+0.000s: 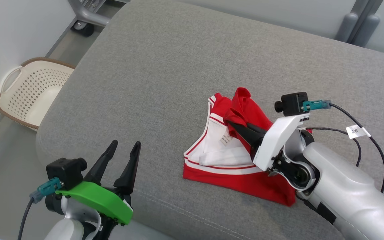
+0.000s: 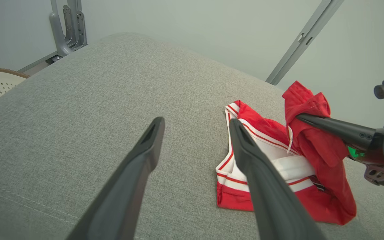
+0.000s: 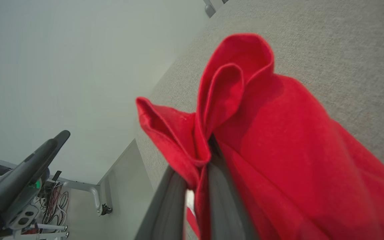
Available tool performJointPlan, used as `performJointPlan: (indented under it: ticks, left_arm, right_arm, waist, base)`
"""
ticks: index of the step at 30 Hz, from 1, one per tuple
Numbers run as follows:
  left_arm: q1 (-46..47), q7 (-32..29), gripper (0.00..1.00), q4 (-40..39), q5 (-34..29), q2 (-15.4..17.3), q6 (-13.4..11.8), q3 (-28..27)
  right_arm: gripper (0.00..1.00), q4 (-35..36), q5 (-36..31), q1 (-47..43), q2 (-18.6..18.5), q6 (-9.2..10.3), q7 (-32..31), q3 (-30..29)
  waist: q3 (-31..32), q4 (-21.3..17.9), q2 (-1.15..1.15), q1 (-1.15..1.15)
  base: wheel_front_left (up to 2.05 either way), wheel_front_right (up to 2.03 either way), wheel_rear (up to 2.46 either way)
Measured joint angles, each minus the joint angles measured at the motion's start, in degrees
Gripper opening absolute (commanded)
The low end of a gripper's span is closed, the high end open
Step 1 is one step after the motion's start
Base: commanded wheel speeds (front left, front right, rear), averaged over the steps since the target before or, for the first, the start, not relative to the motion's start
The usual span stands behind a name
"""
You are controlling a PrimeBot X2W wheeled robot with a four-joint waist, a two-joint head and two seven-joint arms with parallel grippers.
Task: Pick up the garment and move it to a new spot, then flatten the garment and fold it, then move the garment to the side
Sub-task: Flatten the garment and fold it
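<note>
My right gripper [image 1: 231, 124] has its jaws clamped on a bunched red fold of the garment [image 1: 222, 160], which lies crumpled on the cushion [image 1: 165, 66], right of its middle and close to the front edge. The pinch takes little cloth, so I judge a quick lift may slip it free. My left gripper [image 1: 125, 146] hovers, jaws apart, at the front-left edge, too far away to catch it.
</note>
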State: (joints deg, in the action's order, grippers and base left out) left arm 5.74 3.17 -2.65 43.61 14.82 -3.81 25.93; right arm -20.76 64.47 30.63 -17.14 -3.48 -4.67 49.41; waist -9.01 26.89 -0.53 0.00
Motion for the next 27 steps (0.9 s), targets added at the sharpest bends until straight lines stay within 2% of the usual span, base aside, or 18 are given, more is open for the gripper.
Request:
performJointPlan:
  ticks: [6,7,8,9,10,11,15,21,27]
  left_arm:
    - [0.00,0.18,1.00,0.00,0.00,-0.05,0.00,-0.01]
    - [0.00,0.18,1.00,0.00,0.00,-0.09,0.00,0.00]
    - [0.00,0.18,1.00,0.00,0.00,-0.10,0.00,0.00]
    - [0.00,0.18,1.00,0.00,0.00,-0.10,0.00,-0.01]
    - [0.00,0.18,1.00,0.00,0.00,-0.10,0.00,-0.02]
    - [0.00,0.18,1.00,0.00,0.00,-0.10,0.00,-0.02]
    - [-0.01,0.51,1.00,0.04,0.02,-0.10,0.00,-0.12]
    - [-0.04,0.77,1.00,0.19,0.08,0.04,-0.10,-1.32]
    - [-0.09,0.96,1.00,0.18,0.08,0.32,-0.29,-1.66]
  right_arm:
    - [0.00,-2.75,-0.88,1.41,1.33,-0.02,-1.01,1.37]
    - [0.04,-3.15,-1.03,1.60,1.41,-0.02,-1.02,1.45]
    - [0.18,-3.47,-1.07,1.79,1.55,-0.02,-1.05,1.49]
    - [0.37,-3.74,-1.09,1.86,1.77,-0.02,-1.20,1.52]
    - [0.79,-3.98,-1.09,1.87,2.03,-0.02,-1.20,1.57]
    - [1.00,-3.98,-1.09,1.87,2.03,-0.02,-1.20,1.57]
    - [1.00,-4.55,-1.09,2.03,3.14,-0.18,-1.18,1.59]
    - [1.00,-4.49,-0.96,3.27,5.42,-1.54,-0.65,1.85]
    - [1.00,-3.64,-0.97,4.42,5.01,-2.05,1.16,0.69]
  waist:
    - [-0.93,1.15,0.00,0.00]
    - [-0.99,1.24,0.00,0.00]
    - [-1.03,1.31,0.00,0.00]
    - [-1.06,1.36,0.00,0.00]
    - [-1.08,1.39,0.00,0.00]
    - [-1.08,1.39,0.00,0.00]
    - [-1.05,1.37,0.00,0.00]
    - [-0.42,0.14,0.00,0.00]
    - [0.12,-1.68,0.00,0.00]
  base:
    - [0.00,0.00,0.00]
    - [0.00,0.00,0.00]
    - [0.00,0.00,0.00]
    - [0.00,0.00,0.00]
    - [0.00,0.00,0.00]
    - [0.00,0.00,0.00]
    - [0.00,0.00,0.00]
    - [0.00,0.00,0.00]
    - [0.00,0.00,0.00]
